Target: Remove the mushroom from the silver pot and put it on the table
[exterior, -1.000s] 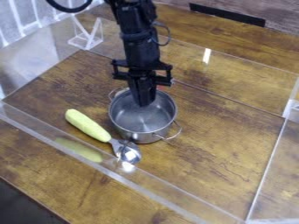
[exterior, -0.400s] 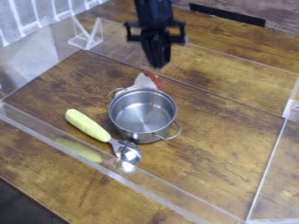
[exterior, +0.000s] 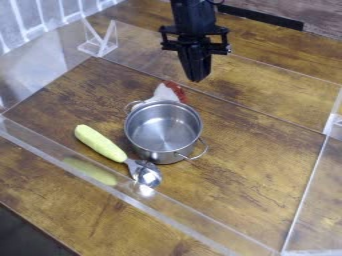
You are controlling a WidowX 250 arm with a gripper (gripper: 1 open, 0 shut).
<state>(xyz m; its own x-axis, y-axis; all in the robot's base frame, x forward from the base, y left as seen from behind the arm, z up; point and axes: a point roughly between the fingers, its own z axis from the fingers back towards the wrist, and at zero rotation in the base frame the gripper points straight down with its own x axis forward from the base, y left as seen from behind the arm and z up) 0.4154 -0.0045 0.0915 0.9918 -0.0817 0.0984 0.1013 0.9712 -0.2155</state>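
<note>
Gripper (exterior: 197, 74) with jaws pressed together and nothing between them, pointing steeply down, hanging above the back of the table and apart from every object.

Change over the last second: formerly lowered into the silver pot, now lifted clear and shifted back and to the right in the camera view. Pot interior now bare steel.

Table (exterior: 254, 150): dark brown planks, enclosed by clear acrylic walls (exterior: 201, 226); open wood to the right of the pot and along the back, glare patches on the boards.

Silver pot (exterior: 160, 152): upright near the centre, loop handles at its sides, empty.

Yellow corn-like piece (exterior: 99, 142): lying on the wood to the left of the pot, near it.

Mushroom (exterior: 166, 92): on the tabletop just behind the pot's far rim, reddish cap and pale stalk showing, apparently tipped on its side; contact with the rim not resolvable. Below and left of the gripper tip, not held.

Spoon (exterior: 144, 177): small, silver, at the front end of the corn piece, just before the pot.

Reading for the task: mushroom out of the pot and resting on the table, so the goal judged essentially met, perhaps by a drop rather than a placed release; only withdrawal of the arm remaining.
</note>
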